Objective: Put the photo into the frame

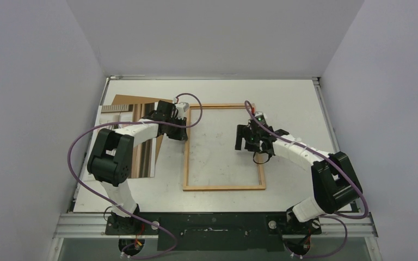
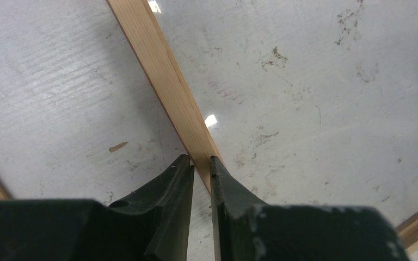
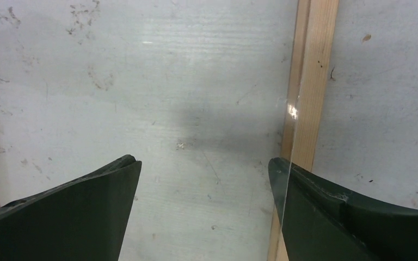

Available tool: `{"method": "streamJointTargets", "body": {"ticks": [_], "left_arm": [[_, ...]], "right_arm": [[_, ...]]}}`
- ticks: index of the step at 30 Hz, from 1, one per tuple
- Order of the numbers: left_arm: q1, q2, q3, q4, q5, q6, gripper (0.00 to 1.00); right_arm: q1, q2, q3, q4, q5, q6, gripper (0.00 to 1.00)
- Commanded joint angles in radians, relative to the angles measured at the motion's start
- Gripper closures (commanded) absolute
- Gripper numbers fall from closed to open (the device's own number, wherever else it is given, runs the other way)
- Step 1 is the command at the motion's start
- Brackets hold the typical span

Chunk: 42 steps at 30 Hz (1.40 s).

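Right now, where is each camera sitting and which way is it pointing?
Top external: above and behind the bases, looking down on the table; left arm and right arm show, the frame between them.
Left wrist: on the left arm, looking down past the left gripper, part open at the frame's left rail.
Right wrist: on the right arm, looking down past the open right gripper at the pane and right rail.
Shared: both wrist views show the frame's wooden border.

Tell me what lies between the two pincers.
Only the frame, its clear pane bare with the table showing through. The top view shows it: left pincer at the left border, right pincer over the pane near the right border.
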<state>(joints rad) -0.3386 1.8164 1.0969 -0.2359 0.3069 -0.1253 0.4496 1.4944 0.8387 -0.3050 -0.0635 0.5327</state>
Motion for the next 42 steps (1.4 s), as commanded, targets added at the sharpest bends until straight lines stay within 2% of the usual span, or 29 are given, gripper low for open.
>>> {"method": "streamJointTargets", "body": {"ticks": [1, 7, 15, 19, 28, 35, 40, 42], "left_arm": [[0.002, -0.016, 0.006, -0.025, -0.001, 0.02, 0.84], [0.006, -0.024, 0.002, -0.023, 0.007, 0.013, 0.84], [0.01, -0.03, 0.001, -0.023, 0.012, 0.009, 0.85], [0.01, -0.034, -0.004, -0.02, 0.015, 0.009, 0.85], [0.012, -0.035, -0.002, -0.024, 0.017, 0.006, 0.85], [0.011, -0.035, 0.0, -0.029, 0.021, 0.001, 0.85], [0.012, -0.035, -0.004, -0.03, 0.021, 0.001, 0.86], [0.01, -0.033, -0.001, -0.03, 0.02, 0.002, 0.86]], "right_arm": [[0.074, 0.008, 0.108, -0.073, 0.099, -0.032, 0.09], [0.136, 0.037, 0.153, -0.143, 0.165, -0.043, 0.04], [0.139, 0.053, 0.158, -0.175, 0.19, -0.059, 0.0], [0.153, 0.059, 0.164, -0.195, 0.24, -0.063, 0.1], [0.185, 0.061, 0.18, -0.228, 0.337, -0.056, 0.1], [0.181, 0.059, 0.137, -0.167, 0.29, -0.048, 0.09], [0.122, -0.058, 0.096, -0.089, 0.17, -0.035, 0.0], [0.075, -0.12, 0.068, -0.046, 0.086, -0.025, 0.07]]}}
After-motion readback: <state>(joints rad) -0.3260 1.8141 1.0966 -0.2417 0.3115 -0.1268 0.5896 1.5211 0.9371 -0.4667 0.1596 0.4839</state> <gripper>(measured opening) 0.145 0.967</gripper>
